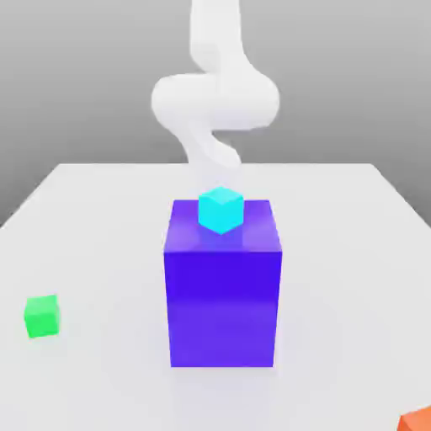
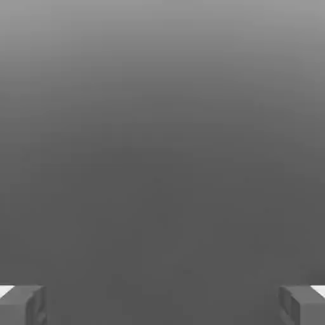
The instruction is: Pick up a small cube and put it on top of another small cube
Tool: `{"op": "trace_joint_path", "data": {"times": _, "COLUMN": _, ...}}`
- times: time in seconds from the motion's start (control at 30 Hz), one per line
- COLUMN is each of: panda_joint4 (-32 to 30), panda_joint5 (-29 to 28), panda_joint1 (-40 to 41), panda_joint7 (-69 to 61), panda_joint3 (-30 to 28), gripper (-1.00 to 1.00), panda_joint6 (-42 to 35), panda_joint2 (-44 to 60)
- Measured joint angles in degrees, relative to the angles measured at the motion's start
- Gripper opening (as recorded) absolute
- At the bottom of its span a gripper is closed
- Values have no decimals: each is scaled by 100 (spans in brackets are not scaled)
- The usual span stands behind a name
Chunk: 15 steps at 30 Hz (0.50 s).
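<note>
Small cyan cube (image 1: 221,210) sits on tall blue block (image 1: 222,290) — end effector (image 2: 162,305) wide open, empty; next: reach small green cube (image 1: 42,316) on white worktop (image 1: 101,252).

exterior: high, near table (image 1: 101,210) | hand: faces blank grey backdrop

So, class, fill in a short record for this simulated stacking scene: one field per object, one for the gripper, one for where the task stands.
surface: flat white table
tall block: large blue-violet box, upright, mid-table
cyan cube: small cyan cube, resting on the box's top
green cube: small green cube, on the table at the exterior view's left, apart from the box
orange object: orange corner at the frame edge
gripper: gripper open, holding nothing
arm: white arm behind the box
task: no small cube stacked on another
</note>
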State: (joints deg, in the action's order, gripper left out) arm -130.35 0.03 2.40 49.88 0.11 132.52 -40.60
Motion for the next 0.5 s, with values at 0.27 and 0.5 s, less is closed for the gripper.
{"op": "trace_joint_path", "data": {"times": 0.27, "panda_joint4": 465, "panda_joint5": -50, "panda_joint1": 689, "panda_joint7": 1352, "panda_joint3": -37, "gripper": 0, "panda_joint6": 239, "panda_joint2": 1698}}
{"op": "trace_joint_path", "data": {"times": 0.5, "panda_joint4": 863, "panda_joint5": -85, "panda_joint1": 1141, "panda_joint7": 2505, "panda_joint3": -210, "gripper": 0, "panda_joint6": 443, "panda_joint2": 3151}}
